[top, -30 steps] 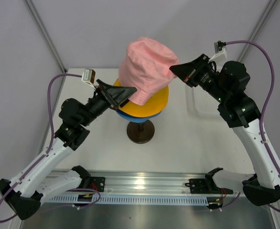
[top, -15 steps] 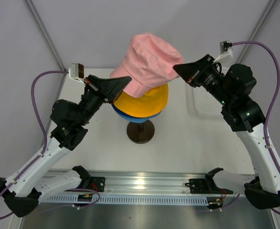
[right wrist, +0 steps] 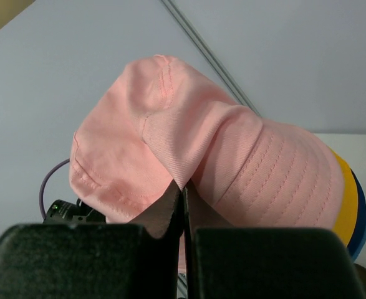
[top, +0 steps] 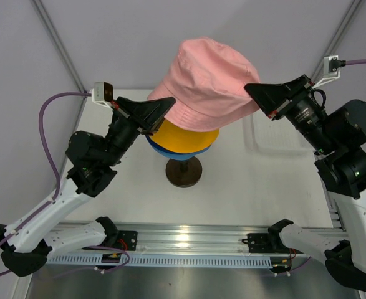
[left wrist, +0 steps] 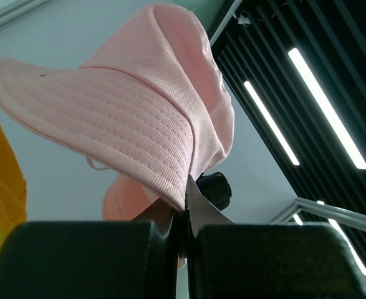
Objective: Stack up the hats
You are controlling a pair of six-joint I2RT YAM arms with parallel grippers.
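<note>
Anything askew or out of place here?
The pink hat hangs tilted over the yellow hat, pinched at its brim by left fingers and at its crown by right fingers, not seated on the stack. Nothing else looks odd.

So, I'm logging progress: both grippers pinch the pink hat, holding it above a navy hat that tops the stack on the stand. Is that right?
Not quite. The left gripper and right gripper do pinch the pink hat by its brim and crown respectively, but the yellow-orange hat tops the stack, with a blue hat beneath it. The top external view shows this.
</note>
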